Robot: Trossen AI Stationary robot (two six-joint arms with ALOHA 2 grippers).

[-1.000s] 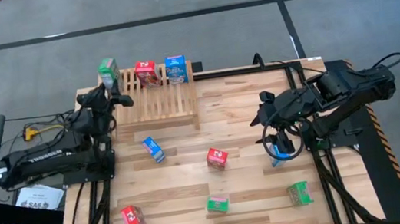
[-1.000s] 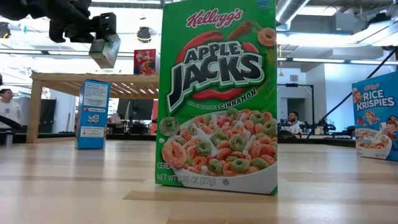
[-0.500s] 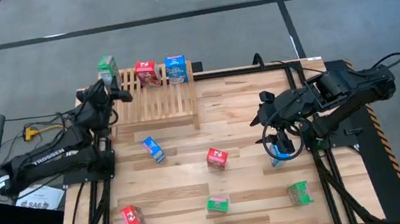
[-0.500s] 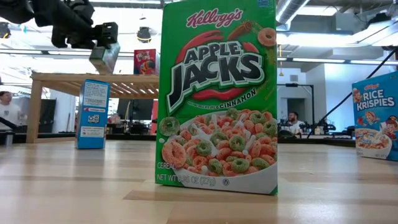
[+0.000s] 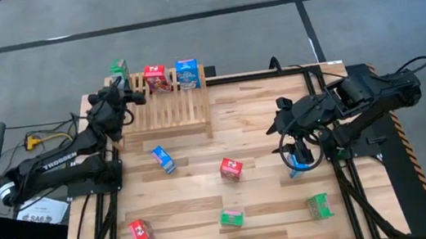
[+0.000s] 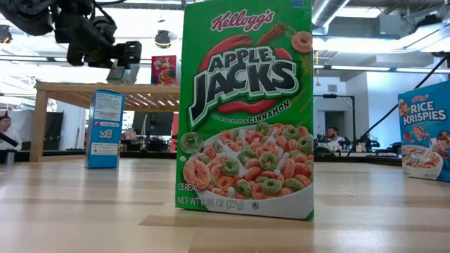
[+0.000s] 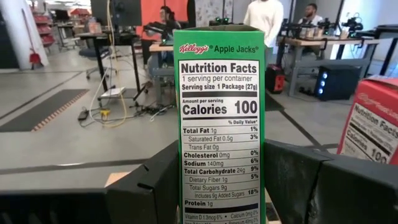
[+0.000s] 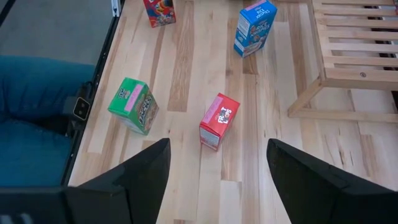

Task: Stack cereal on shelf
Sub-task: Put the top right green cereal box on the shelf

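- The left end effector (image 5: pixel 120 89), gripping a green cereal box (image 5: pixel 117 67), has carried it in the last second from just off the shelf's left end toward the back-left corner of the shelf (image 5: pixel 167 109). In the low view the box (image 6: pixel 121 73) now hangs lower and closer to the rack top than a second ago.
- In the left wrist view the box (image 7: pixel 219 124) stands upright between the fingers (image 7: pixel 149 186), with a red box (image 7: pixel 372 121) just beside it. The placement looks near; lowering and letting go remain.
- On the shelf a red box (image 5: pixel 156 78) and a blue box (image 5: pixel 187 72) stand along the back edge, unmoved.
- On the table (image 5: pixel 265 137), a blue box (image 5: pixel 163 159), two red boxes (image 5: pixel 231 168) (image 5: pixel 139 231) and two green boxes (image 5: pixel 232 217) (image 5: pixel 318 205) lie where they were, still to be stacked.
- The right end effector (image 5: pixel 299 158) hovers over the table's right side, unchanged, its fingers (image 8: pixel 134 174) spread apart and holding nothing. Another blue box (image 5: pixel 293 173) shows just beside it.
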